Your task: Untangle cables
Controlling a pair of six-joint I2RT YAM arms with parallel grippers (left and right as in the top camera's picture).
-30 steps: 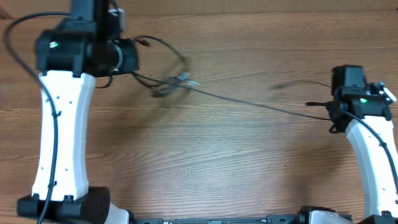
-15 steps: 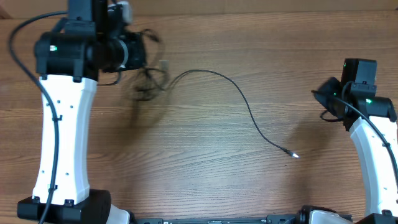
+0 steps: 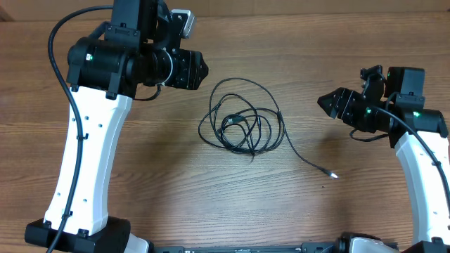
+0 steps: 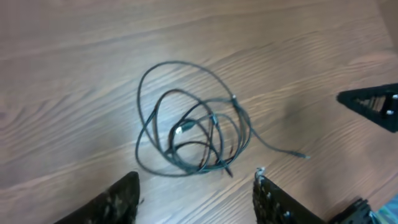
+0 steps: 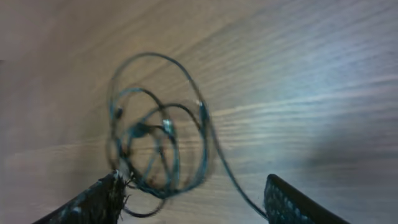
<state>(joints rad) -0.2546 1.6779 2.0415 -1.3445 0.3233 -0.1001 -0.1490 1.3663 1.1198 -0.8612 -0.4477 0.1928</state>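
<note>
Left gripper [image 3: 200, 70] at ten o'clock and right gripper [image 3: 327, 102] at three, both released; pinching crossed cables [image 3: 242, 126] could tighten the tangle.

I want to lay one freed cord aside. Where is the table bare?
Bare wood of the table lies along the near edge, in front of the cables, and behind them, between the left gripper and right gripper. The centre is crowded: their coil, with one end trailing right.

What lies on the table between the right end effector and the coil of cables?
Only bare table, as the overhead view shows. The right end effector is apart from the cables; their loose tail passes below that stretch in the picture.
</note>
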